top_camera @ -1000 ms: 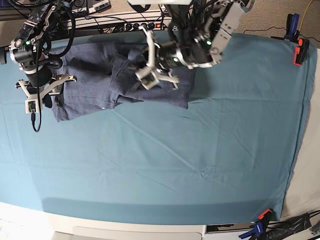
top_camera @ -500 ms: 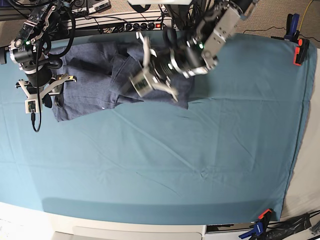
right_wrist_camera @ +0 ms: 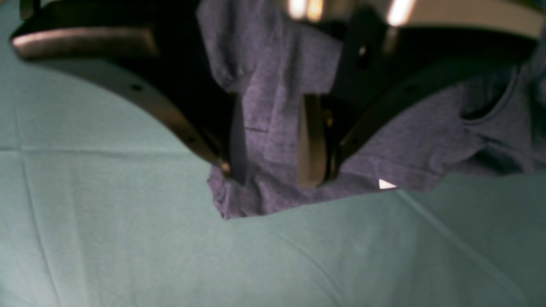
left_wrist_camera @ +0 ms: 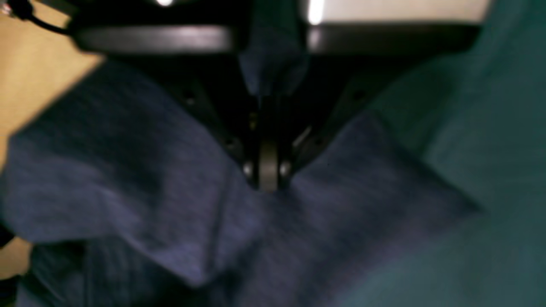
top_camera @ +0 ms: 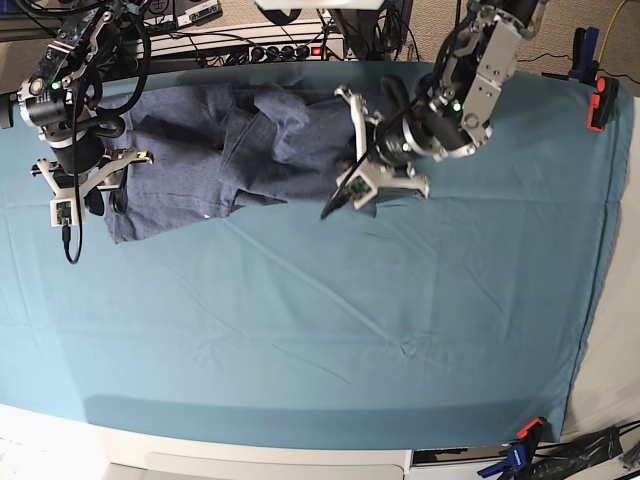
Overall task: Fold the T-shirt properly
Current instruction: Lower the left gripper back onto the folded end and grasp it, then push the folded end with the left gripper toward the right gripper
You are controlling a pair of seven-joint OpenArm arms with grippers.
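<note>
T-shirt [top_camera: 215,150]: heathered blue-grey knit, rumpled, bunched along far edge of teal table cloth [top_camera: 330,320], creased, clamped at corners. Power strip [top_camera: 250,50], cables behind. Right gripper [right_wrist_camera: 273,170]: jaws partly apart, straddling shirt hem fold, pads touching fabric. Left gripper [left_wrist_camera: 268,177]: jaws closed, pinching shirt fabric at right end.

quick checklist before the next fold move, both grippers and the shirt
1. Left gripper shut on the T-shirt: ok, cloth is bunched at its closed tips.
2. Right gripper gripping the shirt's edge: cannot tell, fabric sits between parted fingers.
3. Shirt lying flat: not ok, rumpled along the far side.
4. Shirt fully on the teal table cloth: ok.
5. Cloth ahead bare for the fold: ok.
</note>
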